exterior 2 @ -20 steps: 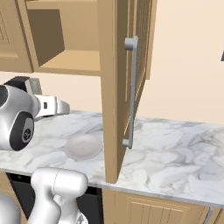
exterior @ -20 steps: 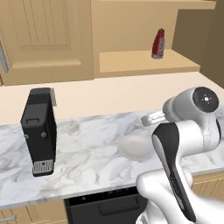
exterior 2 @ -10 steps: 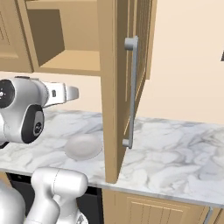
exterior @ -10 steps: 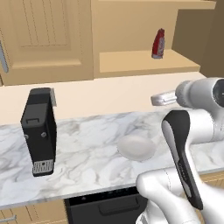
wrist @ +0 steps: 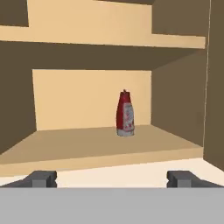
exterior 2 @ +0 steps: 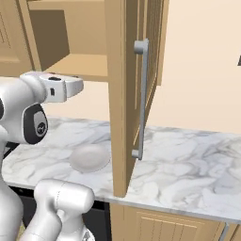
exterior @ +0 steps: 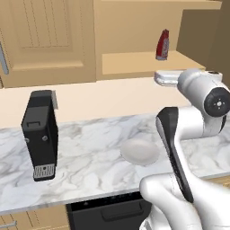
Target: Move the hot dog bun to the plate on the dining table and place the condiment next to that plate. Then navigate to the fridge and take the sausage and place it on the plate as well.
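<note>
Condiment (wrist: 125,113) stands upright on the lower shelf (wrist: 96,144) of the open wall cabinet, toward its far right corner; gripper (wrist: 112,178) hangs in front of that shelf, fingers spread wide with nothing between them, well apart from the bottle; below, a white plate (exterior: 140,151) lies on the marble counter (exterior: 90,157), a black coffee machine (exterior: 41,134) at its left.

base views flank arm — share counter (exterior: 90,148) | hand view faces cupboard
</note>
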Controlling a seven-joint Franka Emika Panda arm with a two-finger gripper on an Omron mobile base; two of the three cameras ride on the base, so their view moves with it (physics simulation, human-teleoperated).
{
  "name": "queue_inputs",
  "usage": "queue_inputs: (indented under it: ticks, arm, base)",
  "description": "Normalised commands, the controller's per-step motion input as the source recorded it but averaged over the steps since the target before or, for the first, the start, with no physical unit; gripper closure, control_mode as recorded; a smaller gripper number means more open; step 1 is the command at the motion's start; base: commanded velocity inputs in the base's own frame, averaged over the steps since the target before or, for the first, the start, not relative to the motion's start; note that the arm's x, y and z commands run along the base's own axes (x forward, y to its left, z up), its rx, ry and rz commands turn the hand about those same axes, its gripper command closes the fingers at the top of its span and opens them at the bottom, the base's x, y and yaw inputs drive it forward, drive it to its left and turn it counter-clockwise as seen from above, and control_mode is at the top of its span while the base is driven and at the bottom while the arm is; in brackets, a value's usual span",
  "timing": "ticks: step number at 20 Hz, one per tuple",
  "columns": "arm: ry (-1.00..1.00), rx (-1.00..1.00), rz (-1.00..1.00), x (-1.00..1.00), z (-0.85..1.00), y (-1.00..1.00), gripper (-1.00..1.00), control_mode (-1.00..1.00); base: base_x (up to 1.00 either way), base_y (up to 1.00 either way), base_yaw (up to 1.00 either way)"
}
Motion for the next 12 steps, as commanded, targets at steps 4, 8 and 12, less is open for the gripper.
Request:
queue_inputs:
  ticks: [4, 8, 12]
  arm:
    - [-0.01, 0.25, -0.15, 0.39, 0.75, -0.25, -1.0, -1.0]
    - [0.01, 0.08, -0.01, 0.52, 0.21, -0.38, -1.0, -1.0]
    - [0.01, 0.0, 0.0, 0.57, -0.06, -0.1, -1.0, -1.0]
  base:
    - [0.0, 0.0, 0.0]
    - [0.0, 0.0, 0.0]
    - [0.0, 0.0, 0.0]
